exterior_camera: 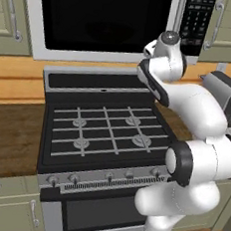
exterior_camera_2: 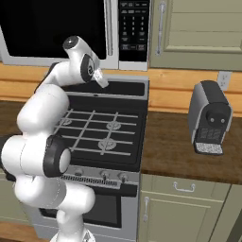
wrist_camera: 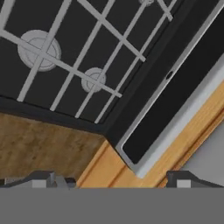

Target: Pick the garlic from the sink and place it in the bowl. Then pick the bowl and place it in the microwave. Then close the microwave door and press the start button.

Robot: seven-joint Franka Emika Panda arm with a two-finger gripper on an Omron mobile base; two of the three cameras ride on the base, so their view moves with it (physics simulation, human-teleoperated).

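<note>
Gripper: the gripper (wrist_camera: 111, 178) hangs above the stove's back right corner, jaws spread wide with nothing between them.
Stove: the stove (exterior_camera: 103, 131) has four burners under grey grates, with knobs along its front edge.
Microwave: the microwave (exterior_camera: 111, 22) sits above the stove's rear edge; its black-glass microwave door (exterior_camera: 99, 17) lies flat against the front, keypad at its right edge.
Counter: a wooden counter (exterior_camera_2: 189, 156) runs right of the stove; a coffee machine (exterior_camera_2: 209, 118) stands near its back edge.
</note>
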